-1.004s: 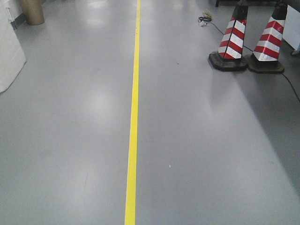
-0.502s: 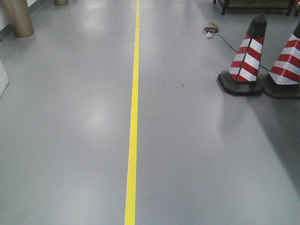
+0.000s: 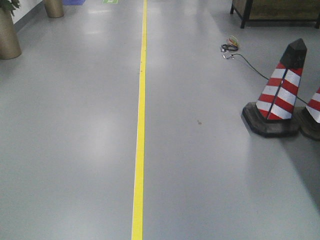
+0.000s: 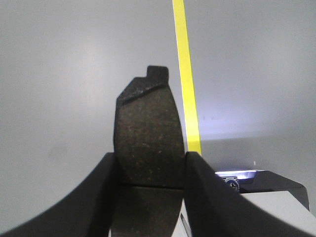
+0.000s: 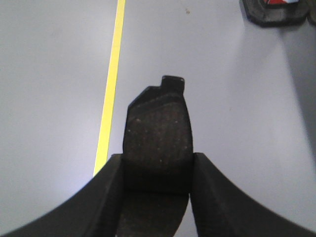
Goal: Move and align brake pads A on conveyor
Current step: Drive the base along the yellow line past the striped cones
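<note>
Front view: you face a glossy grey floor [image 3: 75, 150] with 1 yellow tape line [image 3: 139, 150] running straight away from you; 1 red-and-white striped traffic cone on a black base [image 3: 277, 100] stands to the right, with a second cone [image 3: 314, 112] cut off at the edge just beside it. A black cable [image 3: 250, 65] trails behind them.
Left gripper [image 4: 150, 163]: you see its 2 black fingers closed onto a dark-grey, speckled, slightly curved brake pad [image 4: 148, 133], 1 finger on each long edge.
Left pad: it sticks out forward past the fingertips, a thin cross groove showing just between them, its notched tab at the far end. The yellow line runs just right of it on the floor below.
Right gripper [image 5: 157, 168]: your 2 black fingers clamp a second dark-grey speckled brake pad [image 5: 158, 138] the same way.
Right pad: it projects ahead of the fingertips, tab farthest away; the yellow line lies to its left.
Conveyor: out of view in all 3 views.
</note>
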Available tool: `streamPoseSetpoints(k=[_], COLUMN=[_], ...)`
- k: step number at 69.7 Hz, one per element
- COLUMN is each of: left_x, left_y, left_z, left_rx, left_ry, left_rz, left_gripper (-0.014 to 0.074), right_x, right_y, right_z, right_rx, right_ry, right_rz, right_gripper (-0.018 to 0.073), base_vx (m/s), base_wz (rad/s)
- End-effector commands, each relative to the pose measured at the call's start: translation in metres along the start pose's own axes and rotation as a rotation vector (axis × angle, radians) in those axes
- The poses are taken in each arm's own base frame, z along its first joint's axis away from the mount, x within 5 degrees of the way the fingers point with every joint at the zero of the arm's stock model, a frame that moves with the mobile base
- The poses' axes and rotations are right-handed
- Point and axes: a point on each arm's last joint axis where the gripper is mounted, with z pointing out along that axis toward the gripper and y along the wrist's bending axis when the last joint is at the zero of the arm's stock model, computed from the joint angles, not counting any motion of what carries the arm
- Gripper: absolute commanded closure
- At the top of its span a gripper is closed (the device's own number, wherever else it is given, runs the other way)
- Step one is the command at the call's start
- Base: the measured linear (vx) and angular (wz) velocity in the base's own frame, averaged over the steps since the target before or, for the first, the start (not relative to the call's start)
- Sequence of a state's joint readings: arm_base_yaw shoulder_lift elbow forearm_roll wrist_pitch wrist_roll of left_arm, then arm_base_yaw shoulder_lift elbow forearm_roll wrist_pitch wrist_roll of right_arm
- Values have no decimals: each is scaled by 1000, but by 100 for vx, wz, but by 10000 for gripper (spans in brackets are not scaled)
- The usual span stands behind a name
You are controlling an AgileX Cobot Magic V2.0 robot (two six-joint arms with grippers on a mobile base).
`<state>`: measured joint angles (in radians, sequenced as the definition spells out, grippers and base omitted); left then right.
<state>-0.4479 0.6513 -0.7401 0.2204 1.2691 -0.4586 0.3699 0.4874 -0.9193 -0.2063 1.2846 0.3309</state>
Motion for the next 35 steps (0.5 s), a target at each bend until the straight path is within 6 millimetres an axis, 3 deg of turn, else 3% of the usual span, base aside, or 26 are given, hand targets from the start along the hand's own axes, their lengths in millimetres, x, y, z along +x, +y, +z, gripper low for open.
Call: streamPoseSetpoints(k=[1,35], left_x=[-7,-7], left_y=[0,0], left_z=[-7,-7], left_rx=[5,4], left_ry=[-42,-42], left_rz=[-4,-4], left_gripper=[603,603], right_x=[-5,-5], right_y=[-2,-2], right_z=[-4,-4], right_rx=[22,22], right_ry=[-21,-21], right_rz=[-9,-9], right_gripper=[560,560], base_vx=[84,74], base_wz=[-5,1])
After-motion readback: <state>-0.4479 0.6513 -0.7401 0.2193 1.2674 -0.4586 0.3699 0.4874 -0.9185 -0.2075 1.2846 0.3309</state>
